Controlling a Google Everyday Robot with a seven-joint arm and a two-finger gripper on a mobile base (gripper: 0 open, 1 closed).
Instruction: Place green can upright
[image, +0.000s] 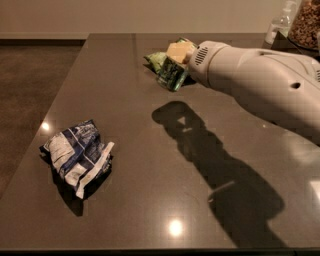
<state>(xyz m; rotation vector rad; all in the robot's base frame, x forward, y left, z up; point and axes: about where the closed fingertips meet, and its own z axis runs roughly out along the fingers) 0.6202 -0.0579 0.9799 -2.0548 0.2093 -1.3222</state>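
The pincer (176, 60) is at the far side of the counter (125, 115), at the end of a thick arm (260, 82) with a smooth, rounded white shell that reaches in from the right. Its tan, blocky fingers (179, 51) are closed around the green can (172, 76), a small shiny metal cylinder with a dark-and-white label patch. The can is tilted, not upright. I cannot tell whether its lower end touches the counter.

Just behind the can, on its left, lies a wrinkly green snack bag (155, 60), partly hidden by the pincer. The counter is a dark brown, glossy slab that mirrors ceiling lights, and the arm's long shadow (200, 145) falls on it. Well apart, near the front left, lies a crumpled blue-and-white bag (77, 157) of creased foil. At the far right corner stand a clear bottle (279, 22) and a glass jar (305, 22) of brownish bits.
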